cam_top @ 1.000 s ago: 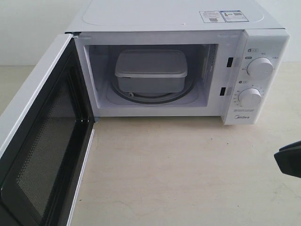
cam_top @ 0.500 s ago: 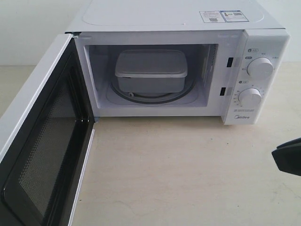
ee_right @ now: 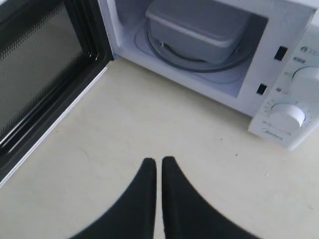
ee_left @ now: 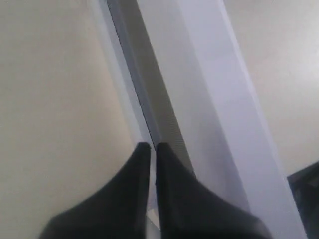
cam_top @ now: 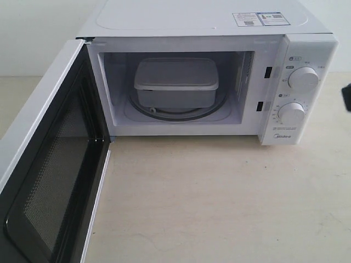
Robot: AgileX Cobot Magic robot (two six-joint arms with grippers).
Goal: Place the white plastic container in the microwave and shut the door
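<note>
The white plastic container (cam_top: 175, 82) sits lid-on upon the glass turntable (cam_top: 181, 115) inside the white microwave (cam_top: 208, 19). Its door (cam_top: 38, 115) stands wide open on the left, dark mesh window facing inward. The right wrist view shows the container (ee_right: 199, 25), the open door (ee_right: 40, 64) and my right gripper (ee_right: 158, 160), shut and empty, above the table in front of the microwave. Only a dark bit of that gripper (cam_top: 346, 97) shows at the exterior view's right edge. My left gripper (ee_left: 152, 145) is shut, empty, its tips close to the door's white edge (ee_left: 214, 99); whether they touch is unclear.
Two round dials (cam_top: 303, 78) sit on the microwave's right panel. The beige tabletop (cam_top: 208, 197) stretches in front of the microwave. The open door takes up the left side of the table. A pale wall rises behind.
The right gripper's dark tip has risen from the lower right edge of the exterior view to beside the dials and nearly left the frame. The door has barely shifted.
</note>
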